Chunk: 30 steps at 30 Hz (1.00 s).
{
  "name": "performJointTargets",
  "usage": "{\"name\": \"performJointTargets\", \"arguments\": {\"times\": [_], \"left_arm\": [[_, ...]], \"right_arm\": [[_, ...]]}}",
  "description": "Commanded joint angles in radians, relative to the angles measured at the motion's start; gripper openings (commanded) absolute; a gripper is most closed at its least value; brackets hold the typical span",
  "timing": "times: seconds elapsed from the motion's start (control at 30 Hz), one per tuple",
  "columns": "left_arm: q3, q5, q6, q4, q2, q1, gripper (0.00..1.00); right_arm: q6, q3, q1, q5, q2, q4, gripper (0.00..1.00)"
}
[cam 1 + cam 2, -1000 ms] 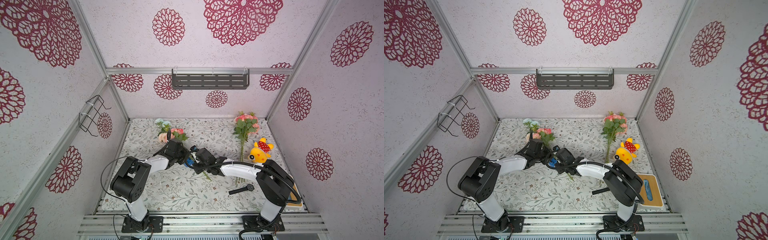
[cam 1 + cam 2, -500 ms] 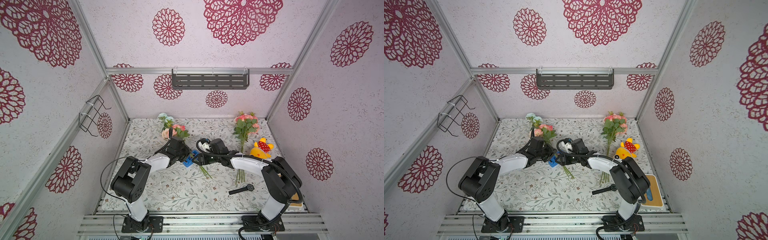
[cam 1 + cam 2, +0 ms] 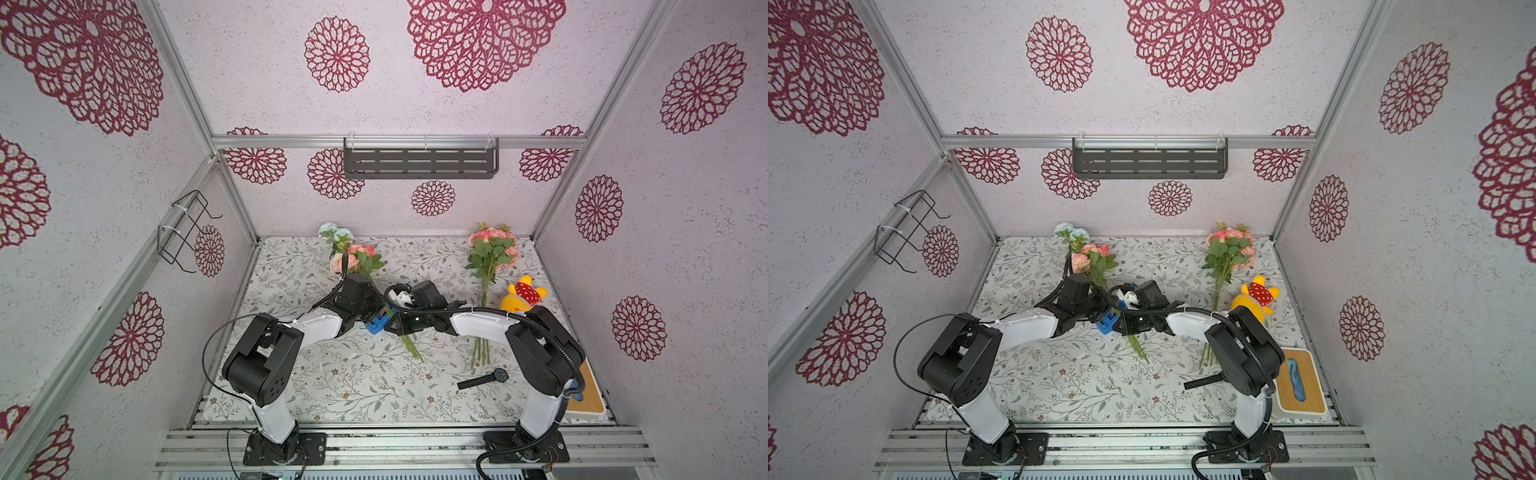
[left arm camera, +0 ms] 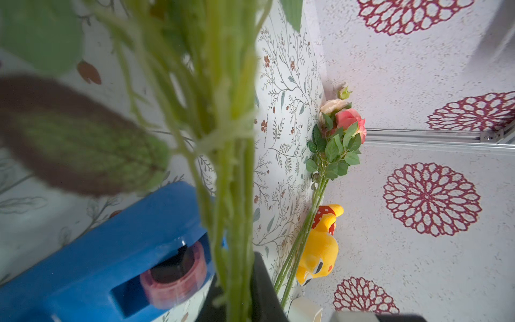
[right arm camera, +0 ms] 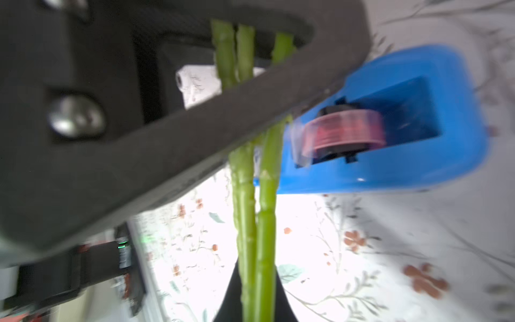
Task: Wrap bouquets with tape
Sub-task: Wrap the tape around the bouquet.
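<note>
R gripper (image 3: 398, 325) re-shut after opening a moment ago. Now pinching bouquet (image 3: 353, 259) stems mid-frame, lower right of L gripper (image 3: 371, 308), which clamps the same stems. Blue dispenser (image 3: 377, 327) w/ tape (image 5: 342, 133) just beside stems. Prob regrip mid-wrap.

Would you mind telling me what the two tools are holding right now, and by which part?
The left tool and the right tool both grip the blue-bloomed bouquet by its green stems, the right one nearer the cut ends.
</note>
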Motion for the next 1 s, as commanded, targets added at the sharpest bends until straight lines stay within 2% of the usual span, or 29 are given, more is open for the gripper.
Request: {"name": "performJointTargets", "arguments": {"times": [0.0,0.07,0.17,0.37,0.53,0.67,0.8,0.9,0.97], "left_arm": [[0.009,0.004,0.003,0.033,-0.013,0.007,0.14],[0.000,-0.003,-0.006,0.028,-0.020,0.007,0.29],[0.017,0.010,-0.011,-0.044,-0.019,0.007,0.42],[0.014,0.058,-0.055,0.001,0.022,0.005,0.45],[-0.022,0.093,-0.145,0.184,0.073,0.010,0.45],[-0.036,0.129,-0.202,0.292,0.115,0.008,0.43],[-0.058,0.124,-0.218,0.319,0.114,0.008,0.40],[-0.062,0.118,-0.216,0.320,0.107,0.010,0.25],[-0.067,0.115,-0.214,0.317,0.103,0.013,0.12]], "right_arm": [[-0.126,0.041,0.035,0.280,-0.070,-0.114,0.00],[-0.160,0.065,0.068,0.370,-0.077,-0.148,0.00],[-0.198,0.102,0.112,0.501,-0.079,-0.191,0.00],[-0.241,0.120,0.187,0.704,-0.069,-0.165,0.00],[-0.246,0.077,0.215,0.636,-0.066,-0.041,0.00],[-0.241,0.092,0.228,0.622,-0.039,-0.027,0.00],[-0.233,0.062,0.228,0.553,-0.048,0.030,0.00],[-0.218,0.046,0.228,0.544,-0.053,0.033,0.00],[-0.222,0.043,0.227,0.556,-0.050,0.013,0.00]]}}
